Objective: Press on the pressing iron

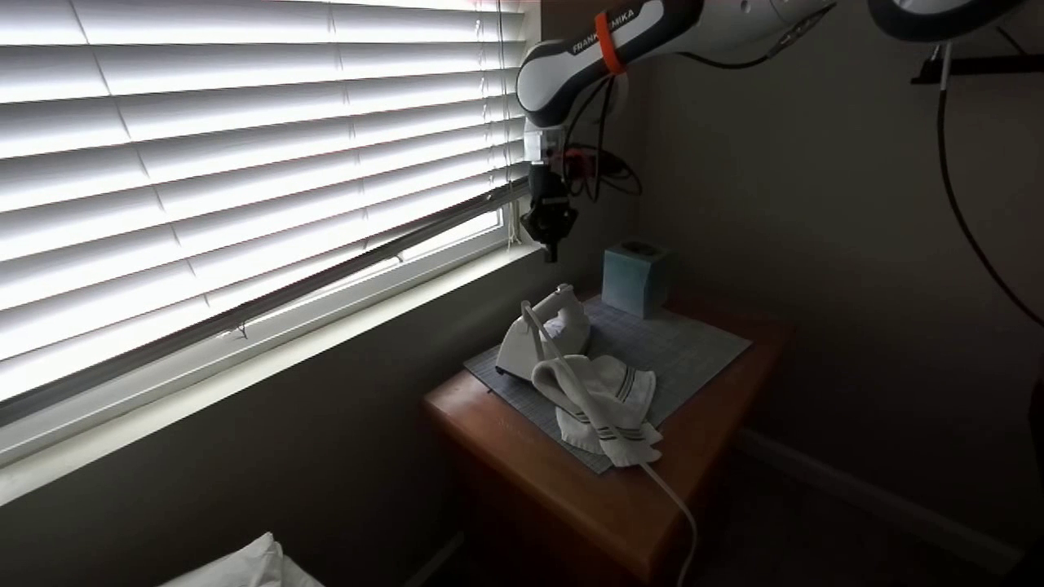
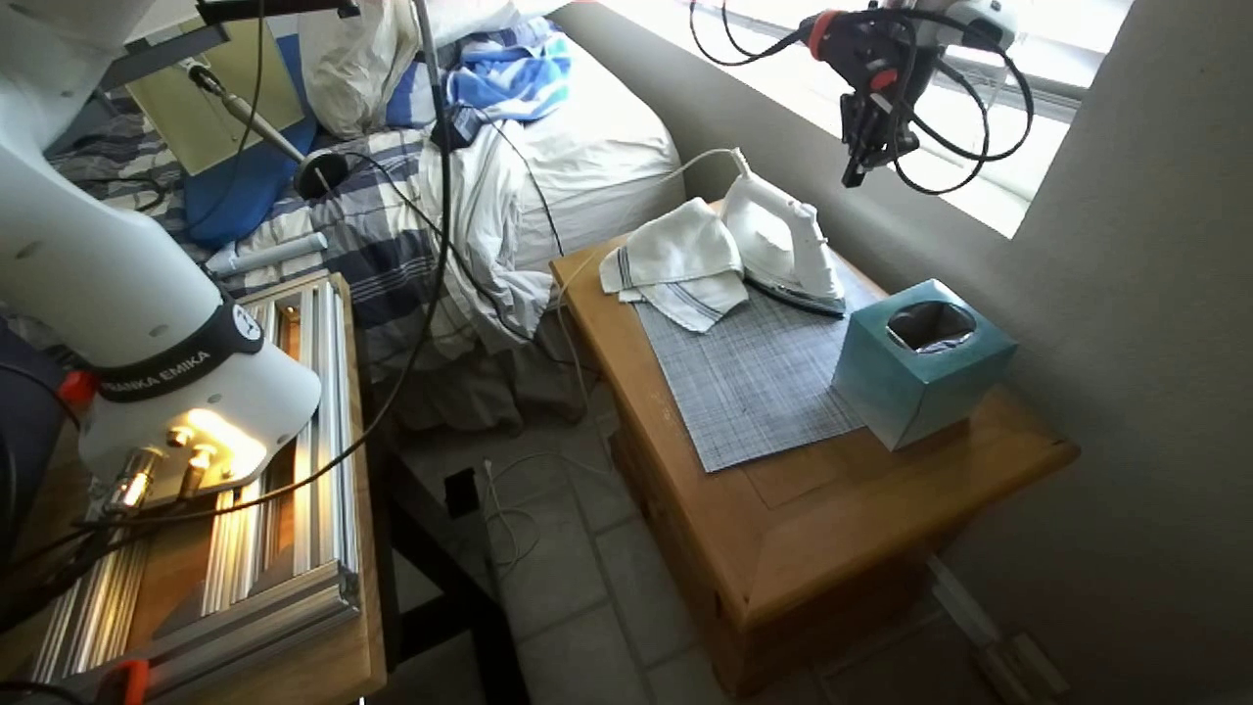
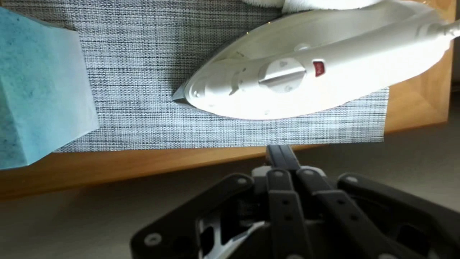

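Observation:
The pressing iron (image 1: 514, 352) is whitish-grey and rests flat on a grey woven mat (image 1: 693, 350). In an exterior view the iron (image 2: 764, 235) has its tip toward the teal box and its pale cord trailing from its rear. In the wrist view the iron (image 3: 345, 64) shows a dial (image 3: 282, 75) and a red button (image 3: 319, 68) on its handle. My gripper (image 1: 551, 256) is shut and empty, pointing down above the iron's level and apart from it; it also shows in an exterior view (image 2: 854, 179). In the wrist view its fingertips (image 3: 280, 148) meet, below the iron's side.
A teal tissue box (image 2: 910, 367) stands near the iron's tip. A white striped cloth (image 2: 675, 255) lies beside the iron. The wooden table (image 2: 783, 529) stands beside the wall and window, with blinds (image 1: 261, 147) and a sill (image 1: 391, 314) close to the gripper.

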{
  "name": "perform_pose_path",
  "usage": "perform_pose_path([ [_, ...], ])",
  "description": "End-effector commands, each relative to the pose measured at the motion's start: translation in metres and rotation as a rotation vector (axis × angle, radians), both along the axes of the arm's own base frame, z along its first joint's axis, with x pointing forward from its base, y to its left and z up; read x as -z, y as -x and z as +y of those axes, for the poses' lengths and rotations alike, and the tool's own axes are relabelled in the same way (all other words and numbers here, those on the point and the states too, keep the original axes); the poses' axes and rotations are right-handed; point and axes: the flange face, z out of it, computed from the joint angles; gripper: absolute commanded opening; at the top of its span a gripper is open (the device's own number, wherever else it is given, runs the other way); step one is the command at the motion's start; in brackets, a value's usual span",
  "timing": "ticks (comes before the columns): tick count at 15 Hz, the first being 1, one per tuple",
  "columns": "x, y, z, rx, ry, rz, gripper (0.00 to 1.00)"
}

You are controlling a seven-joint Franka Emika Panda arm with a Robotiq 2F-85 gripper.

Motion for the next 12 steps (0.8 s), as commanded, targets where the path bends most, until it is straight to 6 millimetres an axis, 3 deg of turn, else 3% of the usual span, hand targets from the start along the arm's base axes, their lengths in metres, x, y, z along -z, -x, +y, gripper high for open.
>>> perform_pose_path([
  [1, -0.036, 0.024, 0.009, 0.006, 0.007, 0.021, 0.00],
  [2, -0.047, 0.029, 0.013, -0.002, 0.017, 0.022, 0.26],
  [4, -0.063, 0.040, 0.018, -0.018, 0.053, 0.032, 0.32],
  [12, -0.091, 0.082, 0.049, -0.154, 0.171, -0.068, 0.88],
])
